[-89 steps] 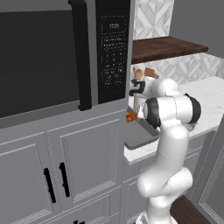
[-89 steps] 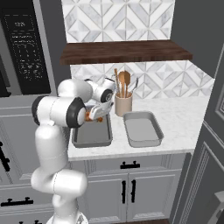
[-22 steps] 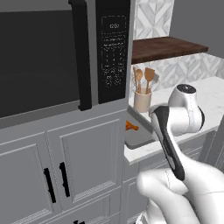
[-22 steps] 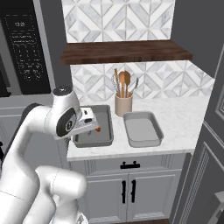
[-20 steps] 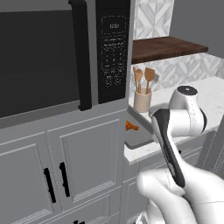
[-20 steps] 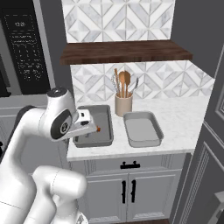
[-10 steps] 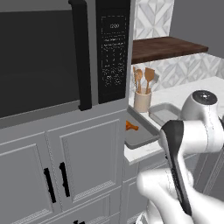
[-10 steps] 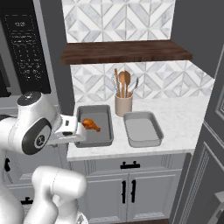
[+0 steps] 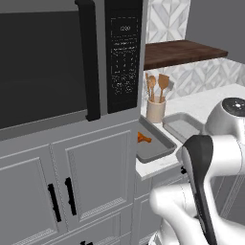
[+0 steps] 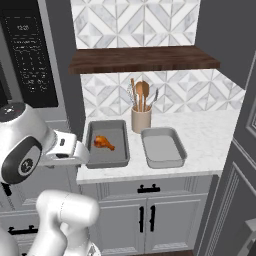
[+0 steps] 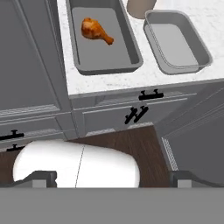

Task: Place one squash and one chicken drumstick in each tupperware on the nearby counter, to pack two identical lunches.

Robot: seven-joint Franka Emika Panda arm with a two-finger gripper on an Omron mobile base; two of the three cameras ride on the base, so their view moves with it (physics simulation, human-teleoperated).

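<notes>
Arm swung left; one drumstick (image 11: pixel 97 30), two tupperwares (image 11: pixel 131 57) (image 11: pixel 199 52).

The main writing is on the black control panel (image 9: pixel 123 62) of the microwave: a small pale clock display at its top and rows of tiny button labels below it, all too small and blurred to read. The same panel (image 10: pixel 30 55) shows in the right base view, equally unreadable. Apart from the round logo on the arm, nothing else carries a label, brand, number or sign.
</notes>
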